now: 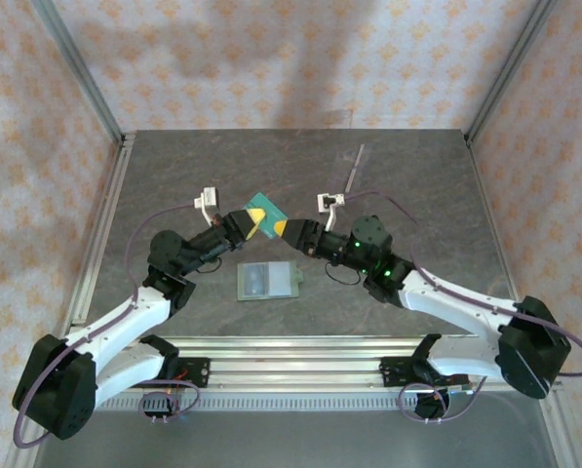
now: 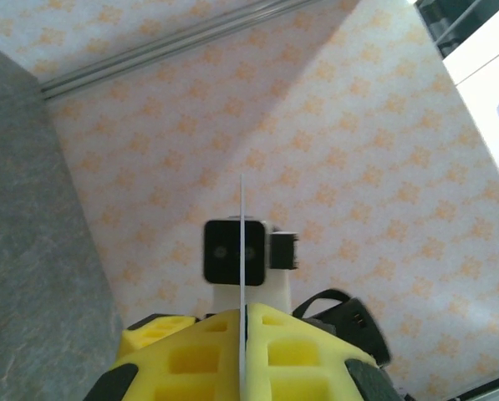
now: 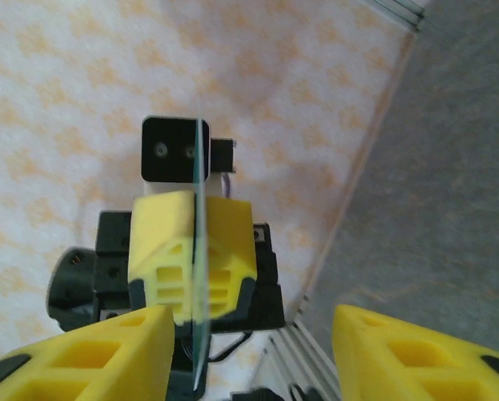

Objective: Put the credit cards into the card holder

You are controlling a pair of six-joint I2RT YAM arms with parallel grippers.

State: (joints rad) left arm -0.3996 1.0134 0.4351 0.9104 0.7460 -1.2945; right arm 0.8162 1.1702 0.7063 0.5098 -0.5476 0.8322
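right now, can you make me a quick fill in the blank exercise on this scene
1. The left gripper is shut on a thin ___.
2. The right gripper has its jaws ___ on either side of that thing.
3. The card holder lies flat on the ___, touched by neither gripper.
Missing words: credit card; open; table.

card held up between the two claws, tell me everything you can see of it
Thin, flat teal card, plastic by its look, held above the table. The left claw is shut on one end with yellow fingers; wrist views show it edge-on as a thin line. Its other end lies between the fingers of the open right claw, apparently untouched.
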